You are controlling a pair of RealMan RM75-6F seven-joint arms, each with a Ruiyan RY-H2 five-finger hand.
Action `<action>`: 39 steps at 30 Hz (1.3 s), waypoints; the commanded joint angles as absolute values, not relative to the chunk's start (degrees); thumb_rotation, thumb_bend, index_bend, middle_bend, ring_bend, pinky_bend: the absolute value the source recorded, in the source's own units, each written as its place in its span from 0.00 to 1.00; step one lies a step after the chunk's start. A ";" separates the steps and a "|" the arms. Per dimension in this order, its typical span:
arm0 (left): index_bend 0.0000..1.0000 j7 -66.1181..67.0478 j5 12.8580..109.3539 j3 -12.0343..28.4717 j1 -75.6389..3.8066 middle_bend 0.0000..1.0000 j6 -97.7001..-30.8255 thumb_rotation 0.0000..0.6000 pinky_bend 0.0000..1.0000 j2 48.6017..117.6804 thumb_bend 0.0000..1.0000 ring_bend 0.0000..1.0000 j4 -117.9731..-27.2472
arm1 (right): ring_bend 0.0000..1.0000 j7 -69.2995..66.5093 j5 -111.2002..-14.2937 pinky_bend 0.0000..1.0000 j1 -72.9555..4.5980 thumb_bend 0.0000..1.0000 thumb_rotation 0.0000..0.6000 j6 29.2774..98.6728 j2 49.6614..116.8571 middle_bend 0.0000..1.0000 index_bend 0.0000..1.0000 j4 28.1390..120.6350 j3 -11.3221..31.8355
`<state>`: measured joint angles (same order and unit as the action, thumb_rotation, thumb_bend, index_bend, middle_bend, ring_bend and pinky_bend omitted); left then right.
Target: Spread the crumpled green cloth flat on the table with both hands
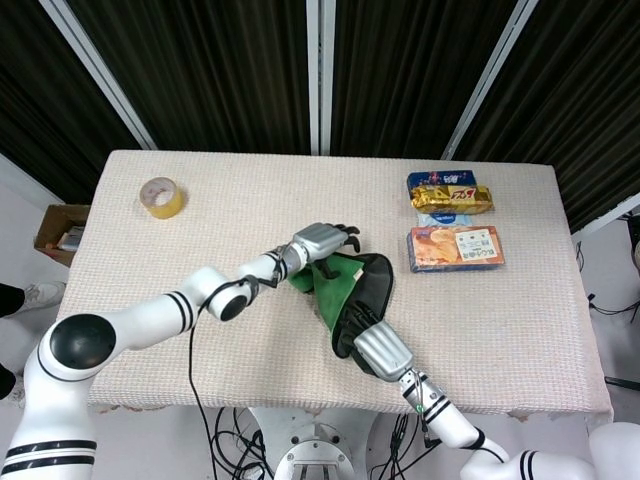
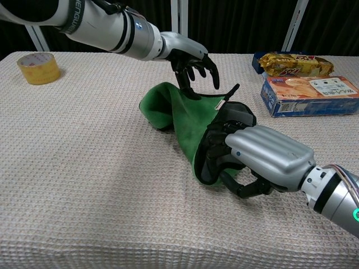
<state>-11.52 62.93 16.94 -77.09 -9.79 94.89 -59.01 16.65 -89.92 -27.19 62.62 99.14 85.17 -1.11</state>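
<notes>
The crumpled green cloth [image 1: 333,283] [image 2: 178,119] with a dark underside lies bunched at the table's middle. My right hand [image 1: 371,348] [image 2: 263,158] grips its near end, fingers curled around the dark fold. Above the cloth's far edge is my left hand [image 1: 325,240] [image 2: 194,58], its fingers spread and pointing down, the thumb tip just touching the top fold. It holds nothing. The cloth's left part is rolled into a hump.
A roll of yellow tape [image 1: 161,196] [image 2: 37,68] sits at the far left. Snack packets [image 1: 450,192] [image 2: 291,64] and a flat biscuit box [image 1: 455,248] [image 2: 311,94] lie at the far right, close to the cloth. The beige woven table cover [image 1: 200,340] spans the table.
</notes>
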 commanded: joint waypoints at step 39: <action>0.62 -20.83 63.00 22.36 -67.09 0.18 -18.62 1.00 0.12 91.69 0.38 0.05 -62.86 | 0.00 13.99 -89.34 0.00 -28.10 0.52 1.00 65.60 95.61 0.23 0.70 86.28 2.12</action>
